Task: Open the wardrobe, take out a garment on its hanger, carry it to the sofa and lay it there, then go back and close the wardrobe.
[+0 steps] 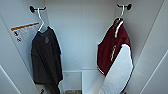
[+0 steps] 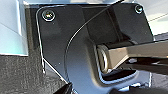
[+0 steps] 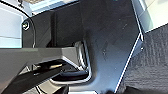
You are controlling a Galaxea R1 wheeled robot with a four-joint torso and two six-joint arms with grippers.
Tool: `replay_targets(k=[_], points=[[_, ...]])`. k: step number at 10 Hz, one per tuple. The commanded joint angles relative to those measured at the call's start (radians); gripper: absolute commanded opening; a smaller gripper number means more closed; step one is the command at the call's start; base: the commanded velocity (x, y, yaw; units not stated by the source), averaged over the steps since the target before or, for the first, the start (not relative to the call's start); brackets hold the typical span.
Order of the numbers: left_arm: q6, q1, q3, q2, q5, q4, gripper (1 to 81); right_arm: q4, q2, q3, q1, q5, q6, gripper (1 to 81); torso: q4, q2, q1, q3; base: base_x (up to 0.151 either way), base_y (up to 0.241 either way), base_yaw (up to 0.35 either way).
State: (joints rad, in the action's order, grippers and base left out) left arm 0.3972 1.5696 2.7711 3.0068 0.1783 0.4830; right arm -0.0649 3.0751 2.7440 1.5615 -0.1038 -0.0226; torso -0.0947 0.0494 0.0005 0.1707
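The wardrobe (image 1: pixel 80 37) stands open before me in the head view, its white interior showing. On the right, the garment (image 1: pixel 112 50), a maroon-red jacket with a white sleeve, hangs on a thin white hanger (image 1: pixel 121 12) from a black hook (image 1: pixel 126 6) on the right wall. The hanger's hook top curves over that black hook. The sofa is out of view.
A dark grey-black garment (image 1: pixel 46 57) hangs on its own white hanger (image 1: pixel 40 17) from a black hook on the left wall, beside an orange-topped label (image 1: pixel 23 31). A white box (image 1: pixel 90 80) sits at the wardrobe's bottom. Dark carpet (image 2: pixel 17 72) lies under the arms.
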Motion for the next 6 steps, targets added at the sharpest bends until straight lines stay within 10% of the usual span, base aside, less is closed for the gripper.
replay_targets(k=[1, 6], points=[[-0.003, -0.015, 0.002, 0.0, -0.049, 0.011, 81.1, 0.001, 0.001, 0.0, -0.019, 0.062, 0.004, 81.1, 0.0, 0.0, 0.0, 0.0, 0.0, 0.0, 0.0], [0.017, -0.013, 0.002, 0.018, -0.247, -0.052, 81.1, 0.007, -0.003, 0.006, -0.027, 0.064, 0.0, 81.1, 0.0, 0.0, 0.0, 0.0, 0.0, 0.0, 0.0]])
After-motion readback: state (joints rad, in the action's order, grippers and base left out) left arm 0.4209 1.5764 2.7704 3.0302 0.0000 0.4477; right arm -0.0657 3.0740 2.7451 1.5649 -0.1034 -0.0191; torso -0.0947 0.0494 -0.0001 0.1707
